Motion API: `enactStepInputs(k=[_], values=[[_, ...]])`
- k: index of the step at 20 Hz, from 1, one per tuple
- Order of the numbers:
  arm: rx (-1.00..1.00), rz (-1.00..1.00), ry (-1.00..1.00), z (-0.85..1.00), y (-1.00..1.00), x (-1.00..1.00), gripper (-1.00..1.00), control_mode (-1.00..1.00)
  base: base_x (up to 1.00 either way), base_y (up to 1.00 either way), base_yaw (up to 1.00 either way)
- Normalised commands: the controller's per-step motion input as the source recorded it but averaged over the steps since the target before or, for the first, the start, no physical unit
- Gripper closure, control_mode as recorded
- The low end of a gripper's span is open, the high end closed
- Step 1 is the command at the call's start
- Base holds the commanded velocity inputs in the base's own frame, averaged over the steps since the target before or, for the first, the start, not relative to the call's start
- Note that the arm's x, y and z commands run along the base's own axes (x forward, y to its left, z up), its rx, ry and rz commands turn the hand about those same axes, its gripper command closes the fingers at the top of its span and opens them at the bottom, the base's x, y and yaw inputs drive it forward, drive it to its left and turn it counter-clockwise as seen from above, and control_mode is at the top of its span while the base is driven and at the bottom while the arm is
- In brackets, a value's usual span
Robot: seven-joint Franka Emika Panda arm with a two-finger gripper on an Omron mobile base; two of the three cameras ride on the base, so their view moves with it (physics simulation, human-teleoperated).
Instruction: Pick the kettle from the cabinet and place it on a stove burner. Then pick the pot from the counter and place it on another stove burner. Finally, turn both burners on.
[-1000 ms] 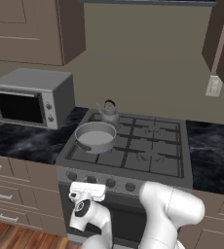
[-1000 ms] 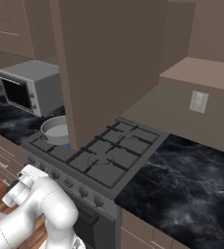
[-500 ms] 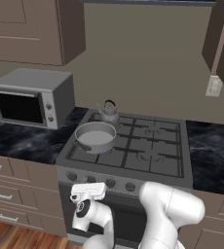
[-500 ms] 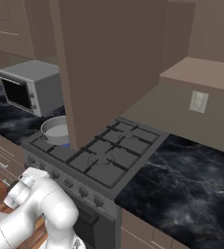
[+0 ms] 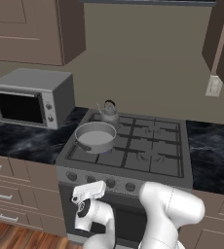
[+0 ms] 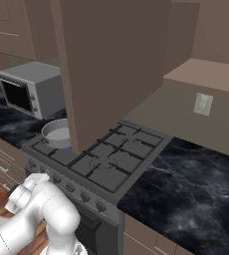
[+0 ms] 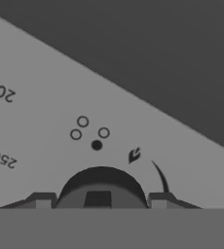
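Grey range [image 5: 128, 160] set into black marble surface [image 5: 21, 141]; pot [image 5: 95, 136] on front-left burner, kettle [image 5: 109, 113] just behind on back-left burner. Pincer [image 7: 100, 202] low at range front, fingertips either side of a round knob [image 7: 102, 187], seemingly straddling it; actual contact unclear.

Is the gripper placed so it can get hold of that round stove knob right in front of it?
Probably yes. In the hand view the round dark stove knob sits between the gripper fingertips, jaws open either side, nothing between them and the grey range front panel.
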Motion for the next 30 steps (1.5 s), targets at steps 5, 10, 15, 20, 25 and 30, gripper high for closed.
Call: enactStepInputs(k=[5, 10, 15, 20, 25, 30], values=[[-0.12, 0.00, 0.01, 0.00, 0.00, 0.00, 1.00, -1.00, 0.00, 0.00, 0.00], [-0.06, 0.00, 0.00, 0.00, 0.00, 0.00, 1.00, -1.00, 0.00, 0.00, 0.00], [-0.07, 0.00, 0.00, 0.00, 0.00, 0.00, 1.00, -1.00, 0.00, 0.00, 0.00], [-0.08, 0.00, 0.00, 0.00, 0.00, 0.00, 1.00, -1.00, 0.00, 0.00, 0.00], [-0.09, 0.00, 0.00, 0.01, 0.07, 0.00, -1.00, -1.00, 0.00, 0.00, 0.00], [-0.06, 0.00, 0.00, 0.06, 0.00, -0.02, -1.00, -1.00, 0.00, 0.00, 0.00]])
